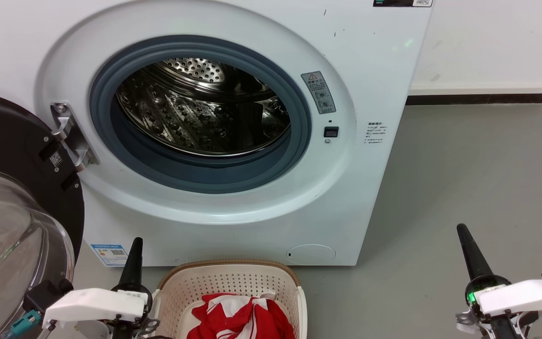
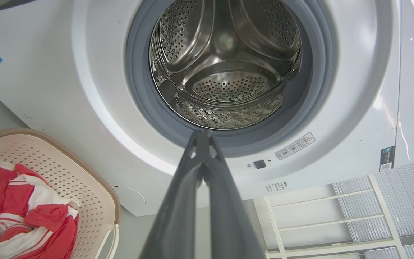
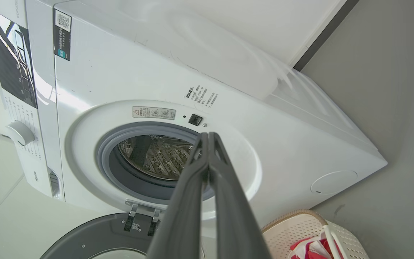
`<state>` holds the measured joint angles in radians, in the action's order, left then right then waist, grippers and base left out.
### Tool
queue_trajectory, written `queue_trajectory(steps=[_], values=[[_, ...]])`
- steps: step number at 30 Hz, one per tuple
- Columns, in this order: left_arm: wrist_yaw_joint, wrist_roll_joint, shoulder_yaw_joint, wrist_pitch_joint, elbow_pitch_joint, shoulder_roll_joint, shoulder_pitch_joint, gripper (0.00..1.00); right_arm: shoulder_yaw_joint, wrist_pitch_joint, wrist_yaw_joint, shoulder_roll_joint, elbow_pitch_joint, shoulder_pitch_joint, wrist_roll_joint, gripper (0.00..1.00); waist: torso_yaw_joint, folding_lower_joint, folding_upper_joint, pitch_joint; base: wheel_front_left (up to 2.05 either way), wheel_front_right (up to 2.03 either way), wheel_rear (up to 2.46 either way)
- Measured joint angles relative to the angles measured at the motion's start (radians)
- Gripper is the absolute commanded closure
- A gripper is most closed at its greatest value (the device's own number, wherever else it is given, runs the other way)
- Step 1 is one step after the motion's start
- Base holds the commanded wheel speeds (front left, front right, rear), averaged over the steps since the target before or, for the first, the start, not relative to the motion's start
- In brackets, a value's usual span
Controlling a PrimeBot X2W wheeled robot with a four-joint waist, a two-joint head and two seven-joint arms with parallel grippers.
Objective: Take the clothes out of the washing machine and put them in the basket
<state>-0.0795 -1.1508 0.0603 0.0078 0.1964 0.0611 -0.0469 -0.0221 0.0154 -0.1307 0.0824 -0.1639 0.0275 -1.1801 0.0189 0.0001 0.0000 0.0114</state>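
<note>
Both left gripper (image 1: 137, 242) and right gripper (image 1: 461, 230) are pressed closed on nothing, aimed at the washer (image 1: 370, 70), whose drum (image 1: 205, 108) looks bare. Heaped in the basket (image 1: 228, 264) on the grey floor (image 1: 464, 165), the clothes (image 1: 243, 315) lie just beside the left gripper, well apart from the right gripper; the door (image 1: 12, 226) stands wide open, leftward.

I see a glossy steel drum (image 1: 205, 108), a matt rubber ring (image 1: 195, 174), a perforated plastic basket (image 1: 233, 282) and soft red cloth (image 1: 245, 318).

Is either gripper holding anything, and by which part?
Nothing is held. The left gripper and right gripper are both shut and bare; the bright red white-striped clothes lie in the cream perforated plastic basket.
</note>
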Motion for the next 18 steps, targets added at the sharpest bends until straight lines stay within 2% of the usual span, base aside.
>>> queue_trajectory(steps=[18], values=[[-0.018, -0.173, 0.019, 0.042, 0.019, -0.004, -0.021, 1.0, -0.017, 0.022, 0.0, 0.0, -0.03, 0.027, -0.175, 1.0, -0.006, 0.0, 0.0, -0.005, 0.0, 0.0, 0.0]])
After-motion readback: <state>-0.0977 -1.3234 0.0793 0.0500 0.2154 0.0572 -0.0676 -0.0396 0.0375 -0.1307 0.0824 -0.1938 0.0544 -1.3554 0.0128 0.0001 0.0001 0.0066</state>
